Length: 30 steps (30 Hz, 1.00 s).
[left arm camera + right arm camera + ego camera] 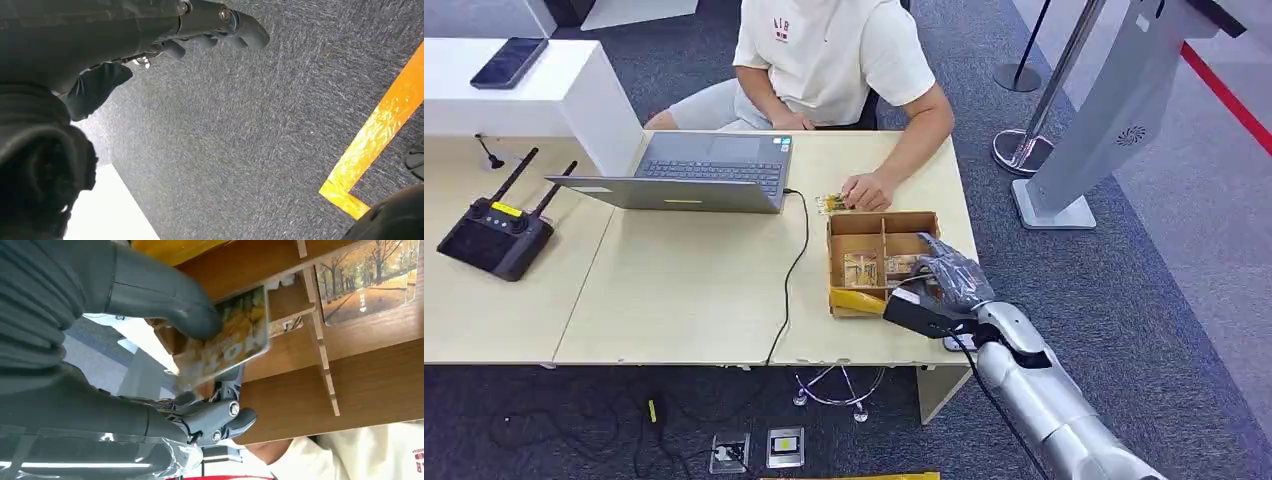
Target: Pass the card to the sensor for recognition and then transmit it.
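Right hand (165, 365) sits closest to the wrist camera: grey thumb on top, dark fingers (225, 417) beneath, pinching a glossy yellow-orange picture card (235, 337) by one edge. Edge grip likely chosen so the card face stays exposed for the sensor, judging from the task. Card hangs over the brown wooden divided box (882, 262), just above a compartment near its right side, tilted, apparently lifted clear of the compartment floor. Another card with an autumn tree print (367, 282) lies flat in a neighbouring compartment of the box.

Right arm reaches in from below the box at its near right corner, forearm angled up and left, wrist bent so the hand (951, 277) covers the box's right compartments. No sensor can be identified.

Left hand (210, 30) hangs well away from the box, over grey carpet with an orange floor stripe (375, 130); fingers loosely curled, apart, holding nothing.

Person in a white shirt (834, 50) sits behind the box, one hand (866, 190) resting on the light wooden table (694, 290) just beyond the box's far edge, likely waiting to receive the card. Grey laptop (714, 172) stands left of the box.
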Motion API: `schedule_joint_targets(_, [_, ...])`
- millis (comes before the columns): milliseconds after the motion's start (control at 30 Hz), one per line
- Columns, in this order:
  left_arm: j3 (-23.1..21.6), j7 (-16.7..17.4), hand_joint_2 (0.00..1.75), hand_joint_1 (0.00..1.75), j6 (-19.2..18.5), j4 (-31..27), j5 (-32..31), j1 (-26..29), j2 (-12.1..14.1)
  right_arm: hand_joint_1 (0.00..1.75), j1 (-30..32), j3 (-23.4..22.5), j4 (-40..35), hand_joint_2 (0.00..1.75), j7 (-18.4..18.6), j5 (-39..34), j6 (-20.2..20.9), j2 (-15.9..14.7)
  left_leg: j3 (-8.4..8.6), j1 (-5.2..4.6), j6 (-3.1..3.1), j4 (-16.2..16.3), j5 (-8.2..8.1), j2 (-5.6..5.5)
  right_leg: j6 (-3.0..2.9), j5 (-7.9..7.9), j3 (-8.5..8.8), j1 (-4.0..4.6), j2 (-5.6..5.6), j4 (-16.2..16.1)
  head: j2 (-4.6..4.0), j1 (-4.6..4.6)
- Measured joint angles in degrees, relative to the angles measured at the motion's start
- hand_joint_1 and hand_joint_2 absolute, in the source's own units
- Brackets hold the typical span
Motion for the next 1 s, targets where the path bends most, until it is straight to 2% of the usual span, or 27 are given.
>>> schedule_joint_targets(200, [0.0,-0.1,0.00,0.00,0.0,0.0,0.0,0.0,-0.1,1.66,-0.5,0.0,0.9,1.75,0.0,-0.5,-0.1,0.3,0.00,0.00,0.00,0.0,0.00,0.00,0.00,0.00,0.00,0.00,0.01,0.0,0.00,0.00])
schedule_joint_targets(333, [0.0,-0.1,0.00,0.00,0.0,0.0,0.0,0.0,-0.1,1.68,-0.6,0.0,1.3,1.75,0.0,-0.6,-0.1,0.3,0.00,0.00,0.00,0.0,0.00,0.00,0.00,0.00,0.00,0.00,0.00,0.0,0.00,0.00])
schedule_joint_targets(367, [0.0,-0.1,0.00,0.00,0.0,0.0,0.0,0.0,-0.1,1.73,-0.7,0.0,1.5,1.75,0.0,-0.7,-0.1,0.3,0.00,0.00,0.00,0.0,0.00,0.00,0.00,0.00,0.00,0.00,0.00,0.0,0.00,0.00])
schedule_joint_targets(767, [0.0,-0.2,0.00,0.00,0.0,0.0,-0.1,0.0,-0.1,1.75,-1.6,0.0,2.4,1.75,-0.1,-1.0,-1.4,0.3,0.01,0.00,0.00,0.0,0.00,0.00,0.00,0.00,0.00,0.00,0.00,0.0,0.00,0.00])
schedule_joint_targets(1000, [0.0,-0.2,0.00,0.00,0.0,0.0,-0.6,0.0,-0.1,1.75,-3.1,-0.3,2.4,1.75,-0.1,-2.3,-3.5,0.3,0.02,0.00,0.00,0.0,0.01,0.01,0.00,0.02,0.00,0.00,0.07,0.0,0.00,0.00])
